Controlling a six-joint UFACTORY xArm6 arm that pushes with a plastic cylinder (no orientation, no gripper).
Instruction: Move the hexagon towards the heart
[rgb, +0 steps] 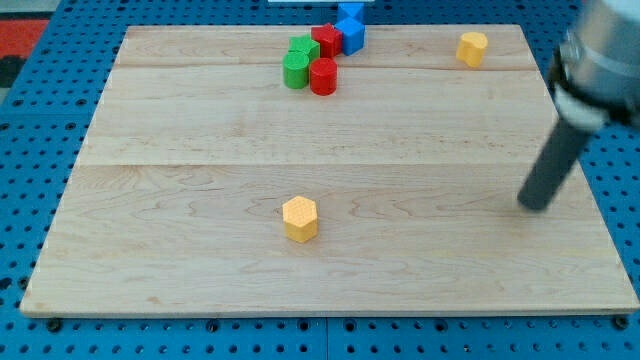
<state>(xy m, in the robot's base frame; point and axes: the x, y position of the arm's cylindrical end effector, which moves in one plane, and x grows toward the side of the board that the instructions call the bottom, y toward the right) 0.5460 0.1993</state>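
Note:
A yellow hexagon block (300, 218) lies on the wooden board (200, 280), low and a little left of centre. A yellow heart block (472, 47) lies near the view's top right corner of the board. My tip (534, 206) is moving just over the board near its right edge, far to the right of the hexagon and well below the heart. It touches no block.
A cluster sits at the view's top centre: a green block (303, 50), a green cylinder (295, 72), a red cylinder (322, 77), a red block (327, 40) and two blue blocks (350, 32). A blue pegboard (30, 130) surrounds the board.

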